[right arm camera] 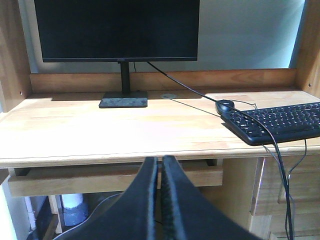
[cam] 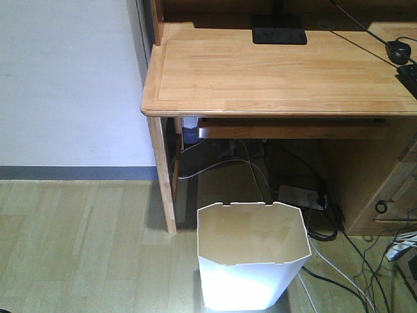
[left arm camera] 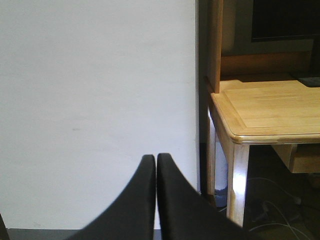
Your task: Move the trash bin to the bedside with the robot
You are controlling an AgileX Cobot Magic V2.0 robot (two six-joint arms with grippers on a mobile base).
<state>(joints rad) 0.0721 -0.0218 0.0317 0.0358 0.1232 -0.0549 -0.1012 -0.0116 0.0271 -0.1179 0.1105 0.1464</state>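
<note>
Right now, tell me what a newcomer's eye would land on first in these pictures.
The white trash bin stands upright on the wood floor before the light wooden desk. On the desk, a black monitor sits at the back, a black keyboard at the right. Both the left gripper and right gripper are shut.

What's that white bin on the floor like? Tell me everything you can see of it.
The bin looks like white plastic, with an angular, many-sided rim, small notches along its back edge, and walls tapering downward. Its inside looks cream, and nothing shows in it. It stands upright on the wooden floor in front of the desk, close to its leg but apart from it. Nothing grips it.
</note>
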